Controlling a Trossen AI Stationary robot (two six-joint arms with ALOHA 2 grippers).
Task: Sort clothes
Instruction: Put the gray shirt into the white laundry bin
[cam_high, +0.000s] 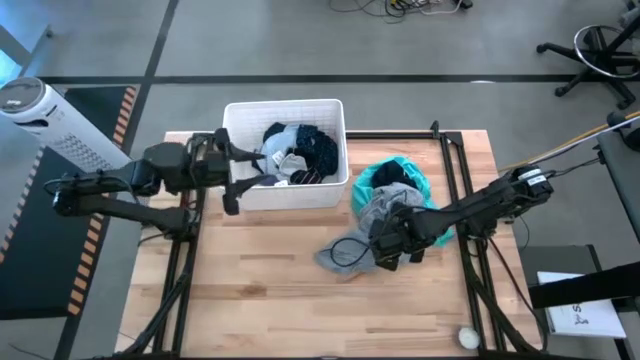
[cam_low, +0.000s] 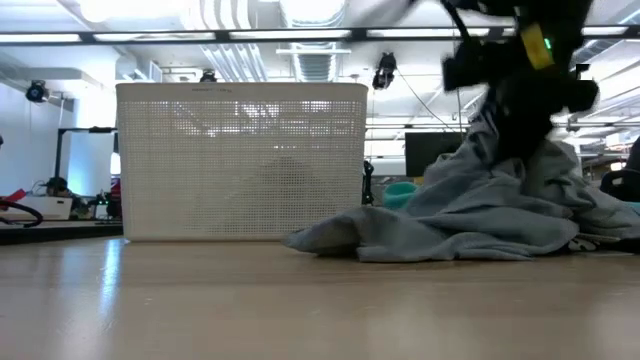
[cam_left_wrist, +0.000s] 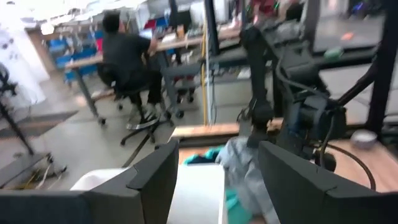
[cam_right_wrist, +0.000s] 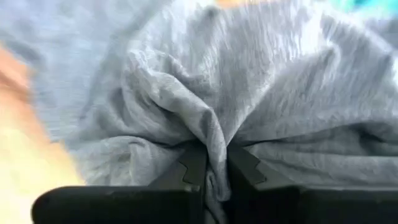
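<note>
A grey garment (cam_high: 365, 232) lies on the wooden table right of centre, beside a teal garment (cam_high: 385, 175) with a black one on it. My right gripper (cam_high: 392, 243) is down on the grey garment and shut on it. The white bin (cam_high: 287, 196) at the far middle holds dark navy and pale clothes (cam_high: 300, 150). My left gripper (cam_high: 243, 172) is open and empty above the bin's left part, its fingers (cam_left_wrist: 155, 180) apart in the left wrist view. My right gripper pinches a bunched fold of the grey garment (cam_right_wrist: 214, 146) between its two fingers, several layers gathered. In the low view the cloth (cam_low: 500, 160) rises in a peak to the gripper, while the rest (cam_low: 440, 230) lies spread on the table.
A white tower-shaped device (cam_high: 50, 120) stands off the table's far left. A small white ball (cam_high: 467, 338) lies near the table's near right corner. Bare wood (cam_high: 250, 290) stretches along the near half. A person (cam_left_wrist: 127, 56) sits at a desk in the room beyond.
</note>
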